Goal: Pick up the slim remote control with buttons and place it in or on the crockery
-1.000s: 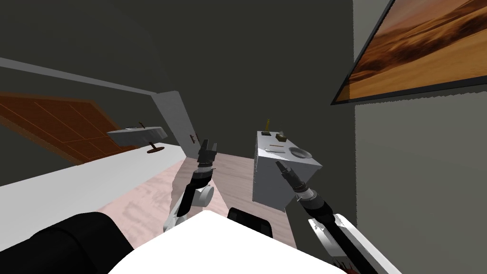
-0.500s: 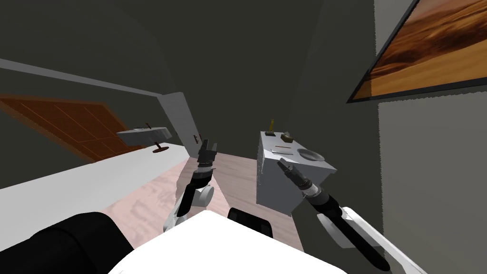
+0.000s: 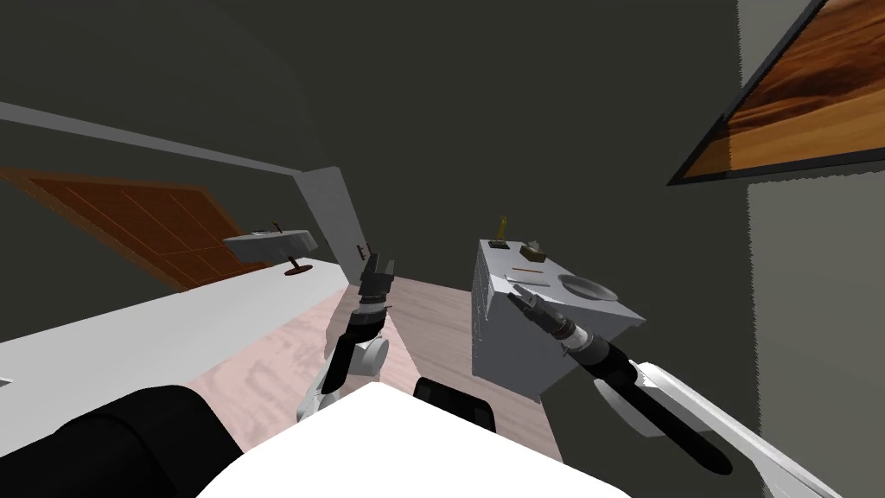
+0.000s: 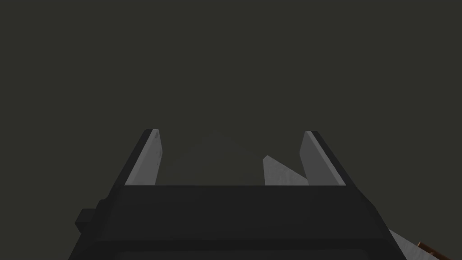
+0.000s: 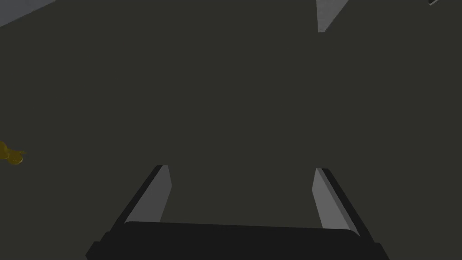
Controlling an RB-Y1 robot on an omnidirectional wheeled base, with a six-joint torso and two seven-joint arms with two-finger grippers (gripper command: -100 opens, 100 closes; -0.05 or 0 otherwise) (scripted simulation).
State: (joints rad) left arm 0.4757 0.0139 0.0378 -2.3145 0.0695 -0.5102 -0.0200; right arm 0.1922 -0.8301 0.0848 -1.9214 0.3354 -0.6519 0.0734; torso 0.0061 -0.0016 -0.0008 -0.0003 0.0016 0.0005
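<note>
Tom: Since a second ago the head camera has swung, so the grey cabinet (image 3: 510, 346) and the framed picture (image 3: 778, 112) sit further right in the frame. That is my own turn, not theirs. Meanwhile the right gripper (image 3: 517, 295) has reached up and forward, from in front of the cabinet's face to the near edge of its top.

Lena: Is it holding anything?

Tom: No. In its wrist view the fingers (image 5: 160, 194) stand wide apart, with dark wall behind them. The left gripper (image 3: 378, 264) is likewise spread and empty, raised left of centre and well apart from the cabinet.

Lena: Where's the remote?

Tom: I take the slim pale slab lying flat on the cabinet top to be the remote (image 3: 521, 279). It is right of centre in the head view, just above the right fingertips. It is too small for me to make out buttons. The dish (image 3: 588, 288) sits to its right on the same top, near but apart.

Lena: What does the grab turn on?

Tom: The remote's long axis runs roughly left to right across the frame, toward the dish, while the right arm comes in from the lower right. I'd judge that hand far the nearer. Its camera looks past the cabinet top at the wall, though, with a yellow figure (image 5: 11, 155) at the left edge. So the wrist would need to pitch down and the jaws close across the narrow width.
</note>
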